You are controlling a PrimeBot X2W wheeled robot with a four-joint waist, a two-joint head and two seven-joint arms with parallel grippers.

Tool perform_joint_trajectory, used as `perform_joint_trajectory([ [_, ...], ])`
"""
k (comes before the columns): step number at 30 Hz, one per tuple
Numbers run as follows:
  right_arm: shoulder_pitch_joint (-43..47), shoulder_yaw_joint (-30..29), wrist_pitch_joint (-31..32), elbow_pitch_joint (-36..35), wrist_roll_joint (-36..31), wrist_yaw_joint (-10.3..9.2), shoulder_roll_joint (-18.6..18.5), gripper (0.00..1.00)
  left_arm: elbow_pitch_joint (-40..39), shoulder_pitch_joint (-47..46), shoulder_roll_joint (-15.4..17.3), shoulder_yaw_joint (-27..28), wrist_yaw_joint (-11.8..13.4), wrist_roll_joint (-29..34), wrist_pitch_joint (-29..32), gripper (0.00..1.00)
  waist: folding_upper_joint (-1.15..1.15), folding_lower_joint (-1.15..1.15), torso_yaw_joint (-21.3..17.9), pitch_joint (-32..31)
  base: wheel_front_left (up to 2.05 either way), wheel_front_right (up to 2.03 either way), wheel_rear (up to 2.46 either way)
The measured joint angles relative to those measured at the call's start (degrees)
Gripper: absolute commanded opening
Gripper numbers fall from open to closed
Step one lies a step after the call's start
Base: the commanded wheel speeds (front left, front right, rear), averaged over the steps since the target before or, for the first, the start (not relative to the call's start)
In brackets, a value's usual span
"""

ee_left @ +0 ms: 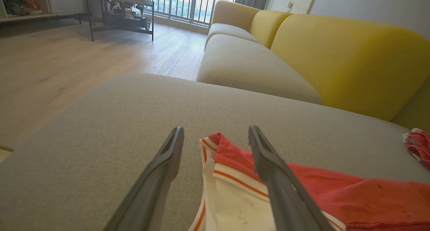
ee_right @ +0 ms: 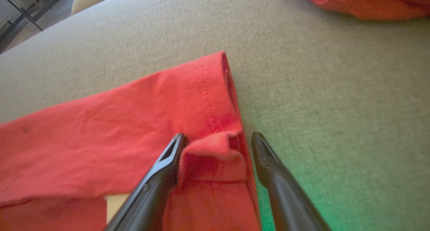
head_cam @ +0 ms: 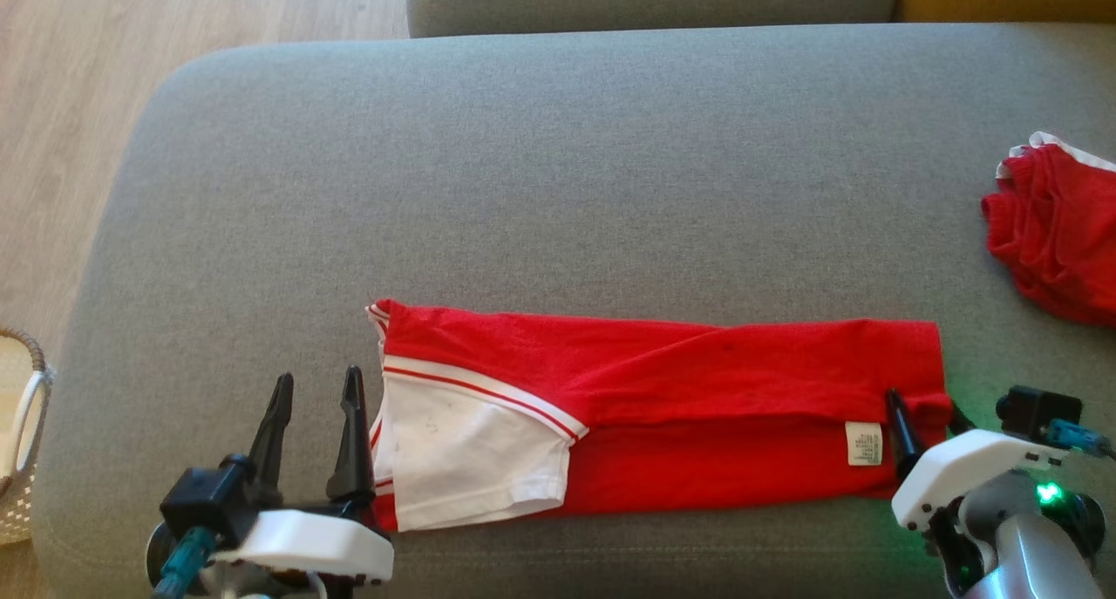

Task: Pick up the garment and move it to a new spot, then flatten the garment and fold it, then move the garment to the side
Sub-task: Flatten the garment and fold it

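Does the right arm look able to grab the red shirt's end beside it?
Probably yes. Its fingers stand open either side of a raised fold of the shirt, nothing else in the way.

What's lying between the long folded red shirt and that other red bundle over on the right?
Nothing: the stretch of grey cushion between the folded red shirt and the red bundle is bare, as the head view shows.

Right gripper (ee_right: 218, 137): jaws wide, astride raised corner fold | red fabric garment (ee_right: 117, 130): lying on grey woven cushion (ee_right: 319, 89) | second red cloth (ee_right: 369, 2): well apart
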Motion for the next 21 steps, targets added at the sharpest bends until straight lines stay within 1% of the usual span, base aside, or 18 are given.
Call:
perform_joint_trajectory([
  [5, -1.12, -0.14, 0.31, 2.99, -1.20, 0.00, -0.09, 1.00, 0.22, -0.01, 0.00, 0.03, -0.01, 0.00, 0.00, 1.00, 0.00, -0.01, -0.10, -0.51, 0.00, 0.00, 0.00],
  [9, -2.32, 0.34, 0.41, 5.17, -0.71, 0.00, -0.30, 1.00, 0.22, -0.01, 0.00, 0.07, -0.01, 0.00, 0.00, 1.00, 0.00, -0.01, -0.19, -0.73, 0.00, 0.00, 0.00],
  [10, -2.55, 0.59, 0.41, 5.61, -0.42, 0.00, -0.40, 0.19, 0.22, -0.01, 0.00, 0.07, -0.02, 0.00, 0.00, 1.00, 0.00, -0.01, -0.21, -0.76, 0.00, 0.00, 0.00],
  [11, -2.79, 0.79, 0.38, 5.95, -0.16, 0.00, -0.49, 0.19, 0.22, -0.01, 0.00, 0.10, -0.03, 0.00, 0.00, 1.00, 0.00, -0.01, -0.23, -0.77, 0.00, 0.00, 0.00],
  [12, -3.09, 0.96, 0.37, 6.36, 0.07, 0.00, -0.59, 0.00, 0.22, -0.01, 0.00, 0.11, -0.04, 0.00, 0.00, 1.00, 0.00, -0.01, -0.24, -0.79, 0.00, 0.00, 0.00],
  [15, -3.29, 1.19, -0.35, 6.84, 0.11, 0.01, -0.60, 0.00, 0.22, -0.01, 0.00, 0.21, -0.07, 0.20, 0.00, 1.00, 0.00, -0.01, -0.25, -0.93, 0.00, 0.00, 0.00],
  [17, -3.28, 0.24, -1.00, 6.86, -0.62, 0.01, -0.33, 0.00, 0.22, -0.01, 0.00, 0.33, -0.07, 0.42, 0.00, 1.00, 0.00, -0.01, -0.26, -1.11, 0.00, 0.00, 0.00],
  [21, -3.25, -3.50, -1.11, 5.12, -5.09, 0.01, 0.14, 0.00, 0.24, 0.00, 0.00, 0.53, -0.07, 0.42, 0.00, 1.00, 0.00, -0.01, -0.22, -1.79, 0.00, 0.00, 0.00],
])
